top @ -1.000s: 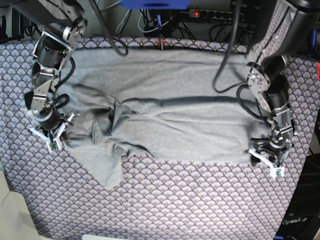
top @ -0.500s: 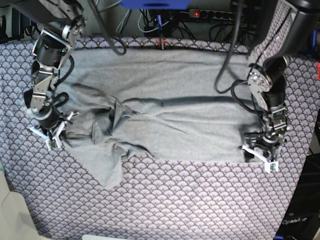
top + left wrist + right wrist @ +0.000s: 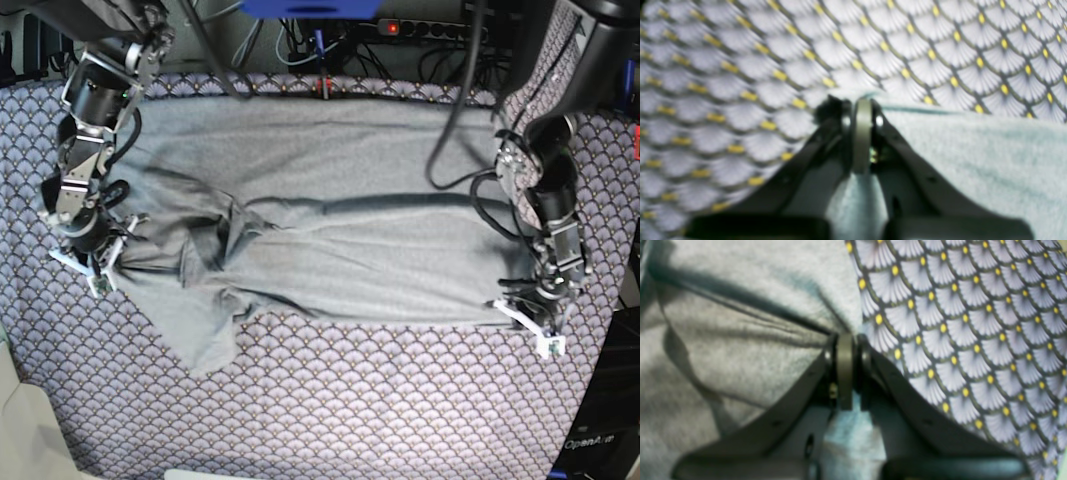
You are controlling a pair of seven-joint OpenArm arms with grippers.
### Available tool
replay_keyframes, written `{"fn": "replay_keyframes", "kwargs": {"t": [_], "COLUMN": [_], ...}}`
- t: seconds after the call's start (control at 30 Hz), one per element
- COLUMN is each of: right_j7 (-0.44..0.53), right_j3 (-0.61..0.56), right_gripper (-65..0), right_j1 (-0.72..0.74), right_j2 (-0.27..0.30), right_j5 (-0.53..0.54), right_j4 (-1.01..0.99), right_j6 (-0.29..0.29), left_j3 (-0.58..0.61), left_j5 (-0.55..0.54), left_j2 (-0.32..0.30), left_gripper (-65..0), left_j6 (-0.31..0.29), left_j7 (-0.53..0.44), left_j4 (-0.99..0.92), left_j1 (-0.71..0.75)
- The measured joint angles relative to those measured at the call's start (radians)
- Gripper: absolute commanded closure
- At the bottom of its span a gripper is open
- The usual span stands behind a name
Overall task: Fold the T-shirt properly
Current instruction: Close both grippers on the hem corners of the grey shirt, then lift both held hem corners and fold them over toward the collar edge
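Observation:
The light grey T-shirt (image 3: pixel 330 230) lies spread across the purple fan-patterned tablecloth (image 3: pixel 380 410), rumpled at its left part, with a flap (image 3: pixel 215 340) hanging toward the front. My left gripper (image 3: pixel 530 328) is at the shirt's front right corner. In the left wrist view this gripper (image 3: pixel 862 106) is shut, pinching the T-shirt (image 3: pixel 973 160) at its edge. My right gripper (image 3: pixel 93 262) is at the shirt's left edge. In the right wrist view it (image 3: pixel 846 340) is shut on a fold of the T-shirt (image 3: pixel 740 340).
A power strip (image 3: pixel 430 28) with a red light and tangled cables run along the back edge behind the table. Tablecloth (image 3: pixel 740 66) (image 3: pixel 973 323) lies bare around both grippers. The table's edges curve in at the front left and right.
My left gripper has closed on the shirt's front right corner and shifted slightly right and forward. The right gripper drew a little to the left, pulling the left side flatter.

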Motion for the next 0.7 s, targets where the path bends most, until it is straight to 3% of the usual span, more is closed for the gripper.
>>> {"fn": "replay_keyframes", "kwargs": {"t": [0.13,0.37,0.6,0.7], "right_j7": [-0.005,0.008,0.008,0.013], "right_j3": [0.0,-0.009,-0.058,-0.059], "right_gripper": [0.0,0.0,0.0,0.0], "right_j1": [-0.059,-0.155,-0.269,-0.312], "right_j2": [-0.01,-0.058,-0.061,-0.061], "right_j5": [-0.011,0.029,0.085,0.087], "right_j4": [0.08,0.294,0.48,0.545], "right_j6": [0.008,0.008,0.01,0.011], "left_j3": [-0.001,-0.003,-0.001,-0.001], "left_j5": [-0.001,0.0,0.003,0.002], "left_j2": [0.037,0.11,0.171,0.176], "left_gripper": [0.0,0.0,0.0,0.0], "left_j6": [-0.007,-0.175,-0.256,-0.261], "left_j7": [0.092,0.233,0.318,0.351], "left_j4": [0.175,0.464,0.681,0.75], "left_j1": [0.047,0.122,0.235,0.272]}}
